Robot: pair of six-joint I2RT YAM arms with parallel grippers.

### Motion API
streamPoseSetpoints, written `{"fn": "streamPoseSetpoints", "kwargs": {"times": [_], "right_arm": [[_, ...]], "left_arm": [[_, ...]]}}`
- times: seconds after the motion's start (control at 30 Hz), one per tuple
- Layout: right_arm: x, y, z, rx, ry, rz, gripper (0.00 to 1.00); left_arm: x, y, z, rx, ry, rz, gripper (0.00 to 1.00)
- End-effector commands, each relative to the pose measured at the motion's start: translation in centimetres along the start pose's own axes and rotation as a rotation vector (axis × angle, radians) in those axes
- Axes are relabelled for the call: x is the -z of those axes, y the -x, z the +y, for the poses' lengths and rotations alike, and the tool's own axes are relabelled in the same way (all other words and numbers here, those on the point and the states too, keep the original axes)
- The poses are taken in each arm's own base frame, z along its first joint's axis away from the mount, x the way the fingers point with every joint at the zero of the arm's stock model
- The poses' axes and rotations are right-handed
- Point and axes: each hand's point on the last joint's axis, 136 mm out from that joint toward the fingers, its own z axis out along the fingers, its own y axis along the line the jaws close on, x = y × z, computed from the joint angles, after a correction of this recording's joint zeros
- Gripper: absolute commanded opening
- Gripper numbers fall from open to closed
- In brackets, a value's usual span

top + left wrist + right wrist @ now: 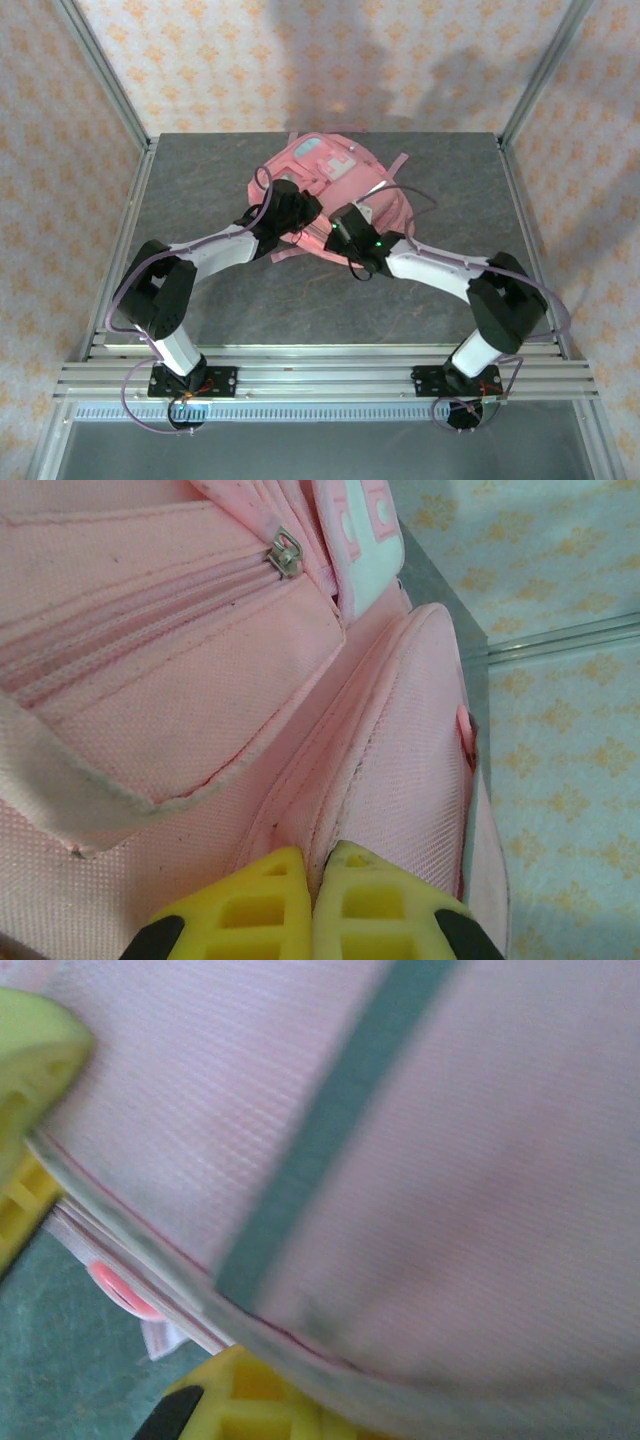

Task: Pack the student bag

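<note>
1 grey tabletop (200, 290), w/ patterned wallpaper (330, 60) behind it and 2 metal posts (105, 70) rising from the far corners. 1 slotted rail (320, 380) runs along the near edge.

1 student bag (325, 165), pink and by far the biggest item, lies at the middle of the far edge. It has 2 pale patches (322, 155) on top, and a pink strap (400, 160) trails toward the far right corner.

2 arms meet over the bag's near side: the left arm (200, 260) comes in from the near left corner and the right arm (440, 270) from the near right. Their black wrists cover the bag's near rim from above, so I can't see that part. Purple cables (130, 290) loop along both arms.

The left gripper (315, 865) has its 2 yellow fingers (270, 900) pressed together, tips against a seam between 2 pink pockets. Can't tell if any fabric is nipped between them.

The right gripper (130, 1230) is clamped on the bag's edge, w/ both fingers partly under the fabric. That view is blurry and so close that the fingers are cut off at the borders.

Smaller bits: 1 grey stripe (340, 1110) crosses the pink cloth and 1 metal zip pull (285, 552) sits at the end of the closed zip rows. There's also 1 small pink tab (125, 1285) under the bag's edge, but it's too blurred to say what it is.
</note>
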Motion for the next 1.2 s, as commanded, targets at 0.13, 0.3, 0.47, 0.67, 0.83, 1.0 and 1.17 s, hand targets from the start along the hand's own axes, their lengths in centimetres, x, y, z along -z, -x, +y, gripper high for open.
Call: {"fn": "streamPoseSetpoints", "kwargs": {"times": [0.13,0.3,0.47,0.67,0.83,1.0,1.17], "right_arm": [[3.1,0.6,-9.0,-0.031,-0.173,-0.043,0.00],[4.0,2.5,-11.4,0.028,-0.249,-0.083,0.00],[3.3,1.2,-7.2,0.134,-0.111,-0.004,0.00],[2.4,-2.0,-0.5,0.242,0.071,0.079,0.00],[1.1,-4.1,5.7,0.225,0.244,0.148,0.00],[0.0,-3.6,8.1,0.191,0.285,0.125,0.00],[-0.5,-3.2,8.8,0.198,0.290,0.125,0.00]], "left_arm": [[0.8,2.4,-1.3,-0.077,-0.016,-0.044,0.00],[0.5,2.6,-0.6,-0.095,0.003,-0.039,0.00],[-0.2,3.2,-0.7,-0.155,0.034,-0.041,0.00],[-0.7,7.7,-0.5,-0.224,0.109,-0.088,0.00],[0.0,11.6,-1.2,-0.220,0.094,-0.121,0.00],[1.8,11.7,-0.8,-0.213,0.089,-0.119,0.32],[4.3,8.6,2.3,-0.199,0.128,-0.077,0.54]]}}
